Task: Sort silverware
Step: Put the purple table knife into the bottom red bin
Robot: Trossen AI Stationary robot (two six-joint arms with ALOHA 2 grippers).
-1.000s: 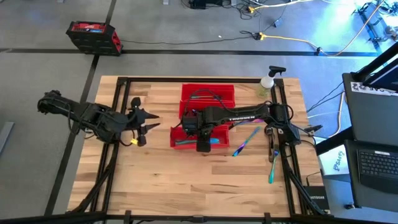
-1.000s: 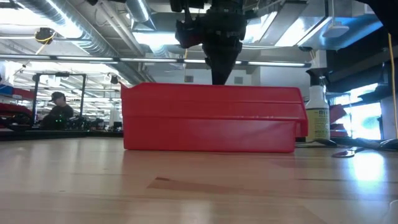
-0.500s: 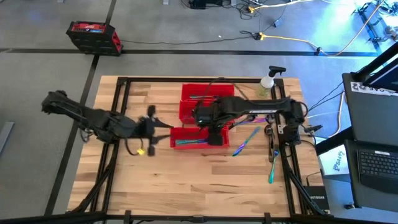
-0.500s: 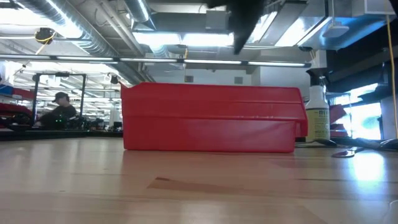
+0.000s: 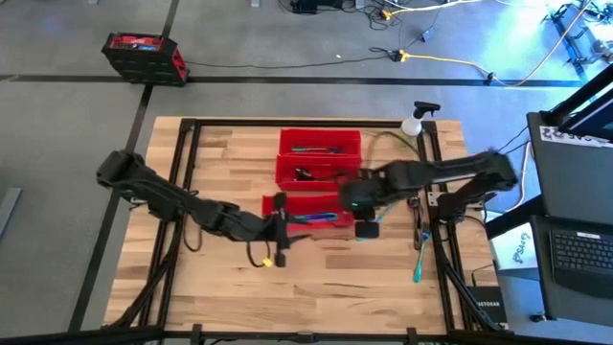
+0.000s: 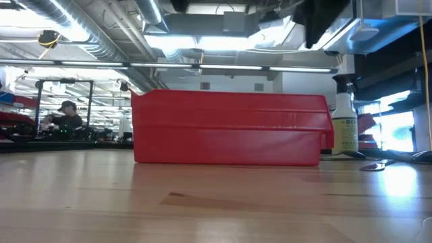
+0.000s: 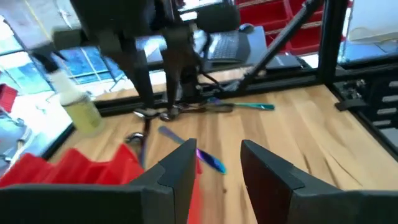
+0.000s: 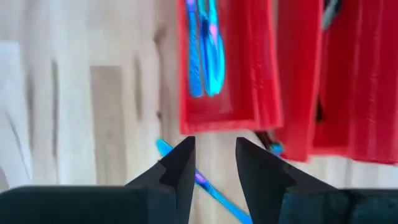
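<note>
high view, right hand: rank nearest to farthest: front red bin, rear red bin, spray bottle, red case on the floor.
From the right hand, at the front bin's right end:
1. Front red bin, right beside it, toward the left arm.
2. Rear red bin, at the table's back, behind the middle bin.
3. Spray bottle, back right corner.
4. Red case, on the floor, far back left.

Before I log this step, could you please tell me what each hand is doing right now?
Left hand: open, holding nothing, at the front red bin.
Right hand: open, holding nothing, above that bin's right end.
</note>
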